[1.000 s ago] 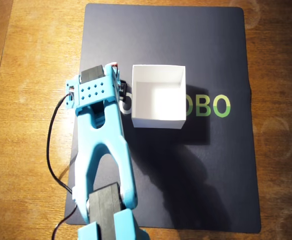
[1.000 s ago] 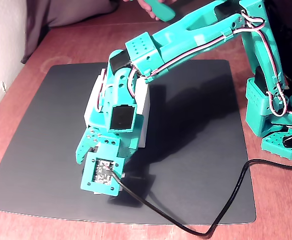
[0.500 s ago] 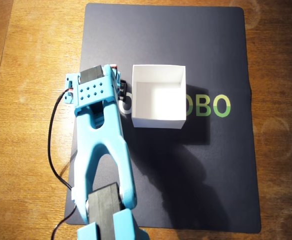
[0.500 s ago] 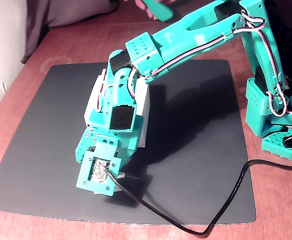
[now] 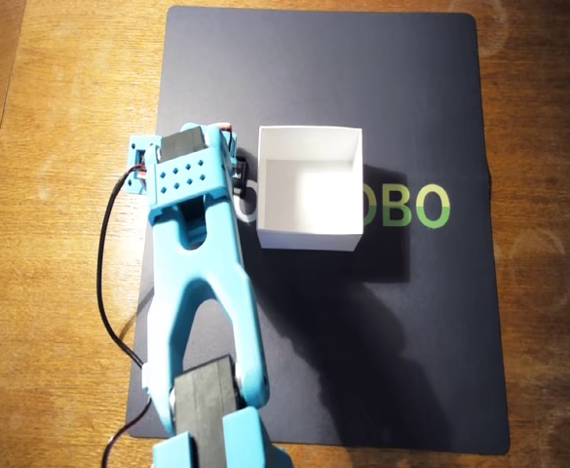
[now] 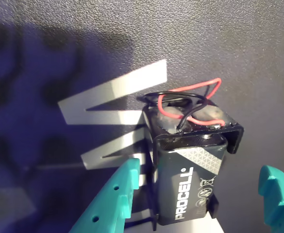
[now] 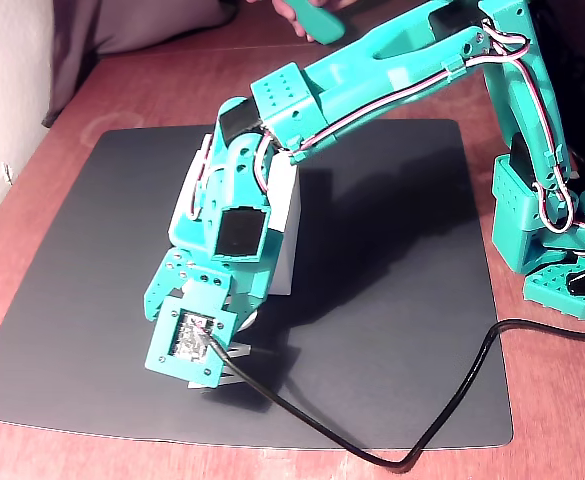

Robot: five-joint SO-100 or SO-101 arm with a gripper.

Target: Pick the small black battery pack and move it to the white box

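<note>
- A wooden table (image 5: 60, 146) carries a dark mat (image 5: 362, 370) with green lettering (image 5: 416, 207), seen from overhead; in the fixed view the mat looks matt black.
- The small black battery pack (image 6: 190, 179) lies on the mat in the wrist view, white PROCELL lettering on its top face, its wired end pointing toward 12 o'clock.
- Thin red wires (image 6: 205, 90) and black ones loop out of that end, above the pack.
- The gripper (image 6: 200, 204) stands open astride the pack: one teal finger at 8 o'clock of it, the other at 4 o'clock, neither visibly touching it.
- White markings on the mat show at 10 o'clock of the pack.
- In the overhead view the pack is hidden under the arm's wrist (image 5: 189, 175).
- The white box (image 5: 309, 190) sits at 3 o'clock of that wrist, just beside it, upright, with nothing visible inside.
- In the fixed view the box (image 7: 287, 230) is mostly hidden behind the wrist.
- A black cable (image 7: 422, 420) runs from the wrist camera across the mat toward the arm's base (image 7: 557, 250) at 3 o'clock.
</note>
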